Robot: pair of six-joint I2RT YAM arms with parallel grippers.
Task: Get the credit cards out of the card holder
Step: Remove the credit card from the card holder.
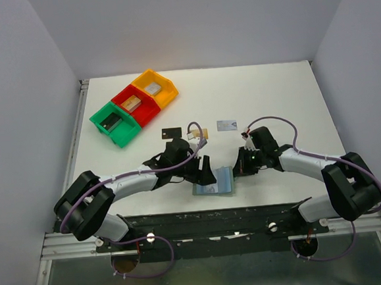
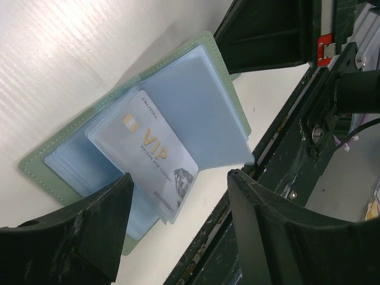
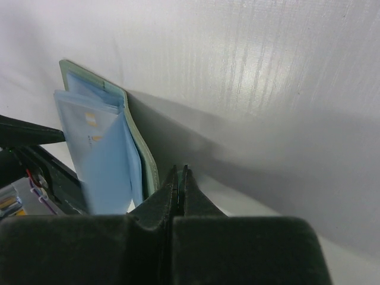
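The grey-green card holder (image 1: 215, 182) lies open near the table's front edge, its pale blue sleeves up. A silvery VIP credit card (image 2: 155, 155) sticks halfway out of a sleeve. My left gripper (image 2: 181, 176) is open, its fingers straddling that card's free corner without touching it. My right gripper (image 3: 179, 172) is shut at the holder's right edge (image 3: 140, 161), with a sliver of green pinched between its tips. Three more cards lie flat farther back: a black card (image 1: 170, 132), a gold-tan card (image 1: 203, 133) and a silvery card (image 1: 226, 125).
Green (image 1: 114, 122), red (image 1: 135, 105) and yellow (image 1: 154, 88) bins holding blocks stand in a diagonal row at the back left. The table's black front rail (image 2: 279, 148) runs right beside the holder.
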